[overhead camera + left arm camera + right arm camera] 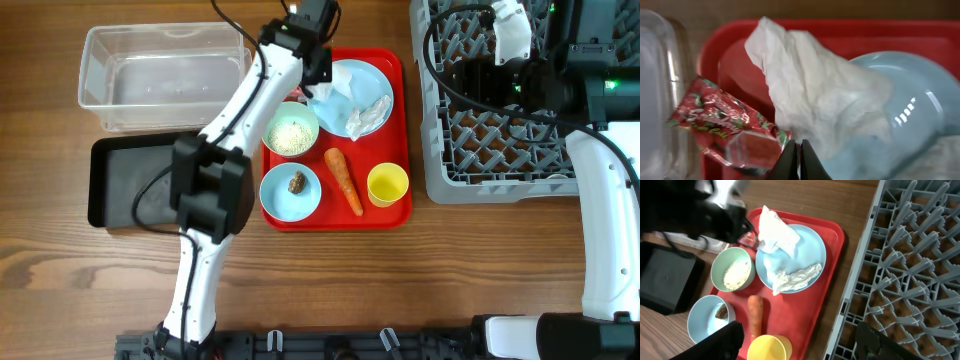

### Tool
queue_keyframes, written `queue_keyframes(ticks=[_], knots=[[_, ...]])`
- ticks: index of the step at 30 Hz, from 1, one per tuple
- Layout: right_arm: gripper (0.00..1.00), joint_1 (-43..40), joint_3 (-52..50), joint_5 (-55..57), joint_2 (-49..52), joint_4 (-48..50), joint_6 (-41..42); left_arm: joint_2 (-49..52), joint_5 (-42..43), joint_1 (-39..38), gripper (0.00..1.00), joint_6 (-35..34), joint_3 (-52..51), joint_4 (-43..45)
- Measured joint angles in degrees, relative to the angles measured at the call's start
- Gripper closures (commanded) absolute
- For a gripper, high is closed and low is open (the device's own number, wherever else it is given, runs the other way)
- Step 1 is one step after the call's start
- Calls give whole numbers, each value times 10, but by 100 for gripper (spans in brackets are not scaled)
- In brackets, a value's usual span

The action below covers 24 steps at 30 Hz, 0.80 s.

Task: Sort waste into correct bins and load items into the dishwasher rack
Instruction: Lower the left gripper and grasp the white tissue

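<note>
My left gripper point(800, 161) is shut on the edge of the small red shiny wrapper point(725, 125) at the red tray's back left corner point(318, 62). Beside it, the crumpled white napkin point(810, 85) lies on the light blue plate point(375, 78). The green bowl point(291, 131) holds rice. The blue bowl point(290, 192) holds the brown lump point(297, 182). The carrot point(343, 180) and yellow cup point(387, 185) lie on the tray. My right gripper point(800, 347) is open and empty over the grey rack point(500, 150).
The flat red tray point(395, 215) sits between the bins and the rack. The clear tub point(160, 80) stands at the back left, with the black tray point(120, 185) in front of it. My left arm crosses above the black tray.
</note>
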Motion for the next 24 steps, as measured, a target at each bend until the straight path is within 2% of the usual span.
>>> queue_keyframes(ticks=[6, 7, 9, 11, 13, 18, 24], knots=[[25, 0, 0, 2, 0, 0, 0, -77, -2, 0, 96, 0, 0, 9], [25, 0, 0, 3, 0, 0, 0, -85, -2, 0, 93, 0, 0, 11], [24, 0, 0, 3, 0, 0, 0, -98, -3, 0, 76, 0, 0, 15], [21, 0, 0, 3, 0, 0, 0, -102, -5, 0, 63, 1, 0, 14], [21, 0, 0, 3, 0, 0, 0, -101, -10, 1, 55, -1, 0, 9], [20, 0, 0, 3, 0, 0, 0, -87, -32, 10, 55, -33, 0, -24], [20, 0, 0, 3, 0, -1, 0, -26, -42, 44, 53, -104, 0, -52]])
